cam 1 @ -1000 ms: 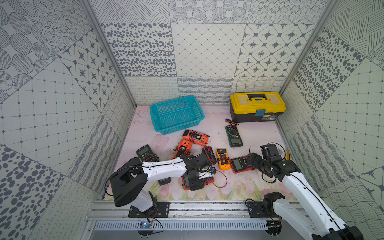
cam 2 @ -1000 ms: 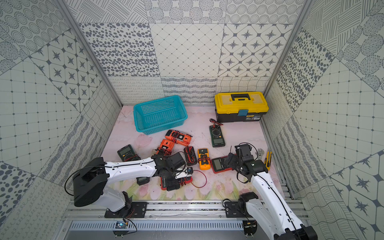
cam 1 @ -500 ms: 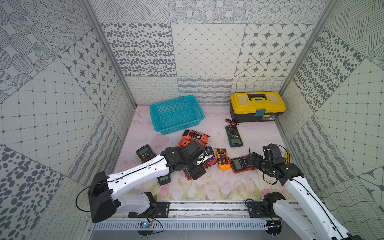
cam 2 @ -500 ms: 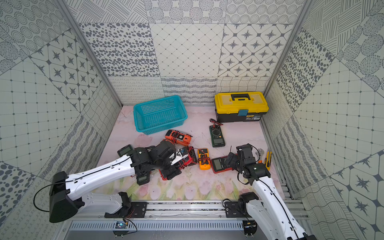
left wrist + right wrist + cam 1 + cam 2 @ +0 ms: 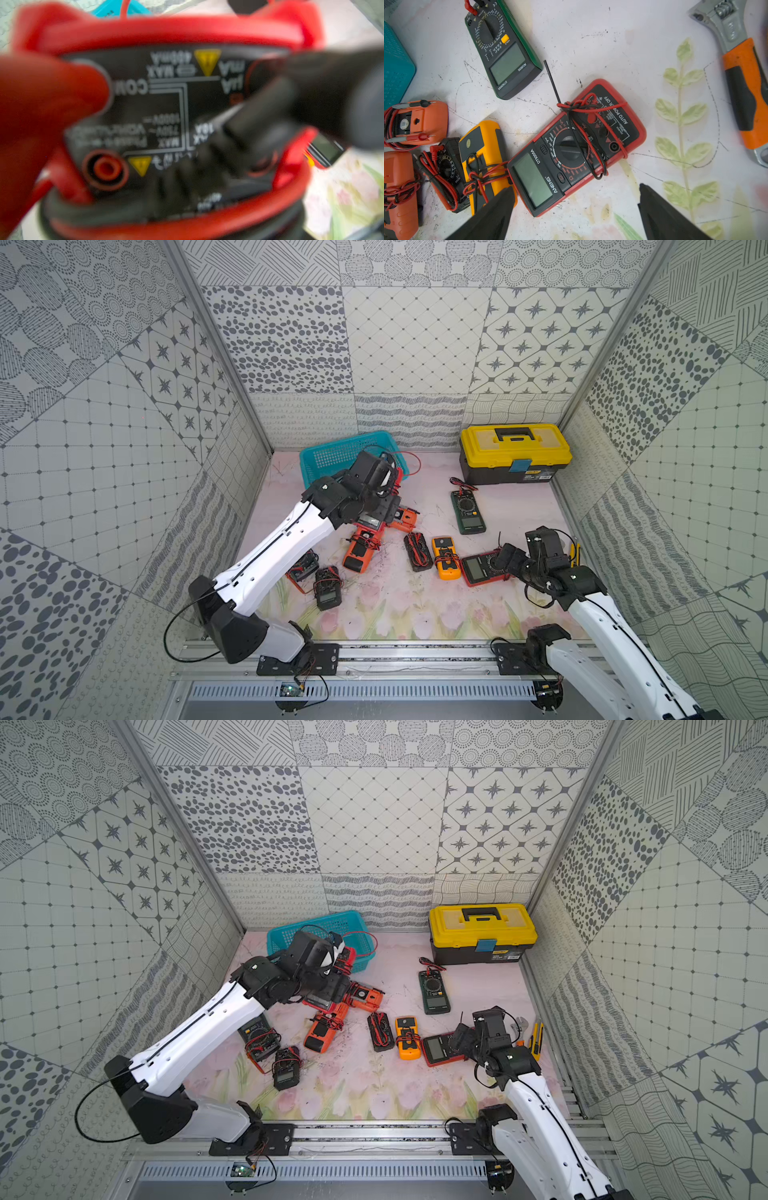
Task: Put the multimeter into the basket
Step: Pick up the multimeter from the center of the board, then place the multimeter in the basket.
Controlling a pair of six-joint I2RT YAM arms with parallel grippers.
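While I was blinking, the left arm (image 5: 282,543) swung up from the front of the mat (image 5: 395,614) to the back. Now the left gripper (image 5: 386,479) is right at the near corner of the turquoise basket (image 5: 328,456), clamped across a red multimeter (image 5: 166,99) that fills its wrist cam. A red lead (image 5: 409,460) loops out past the basket's rim. Can't quite tell if the meter is over the opening or just beside the wall, but it's off the mat, so I'd say the carry is still under way and the drop is yet to come. That dangling lead might snag the rim though. Mid-mat, the orange multimeter (image 5: 359,549) and its neighbours haven't budged. Over on the right, the right gripper (image 5: 575,187) has barely moved: jaws spread wide, empty, hovering over the ANENG multimeter (image 5: 577,145), which looks like it's next in line.
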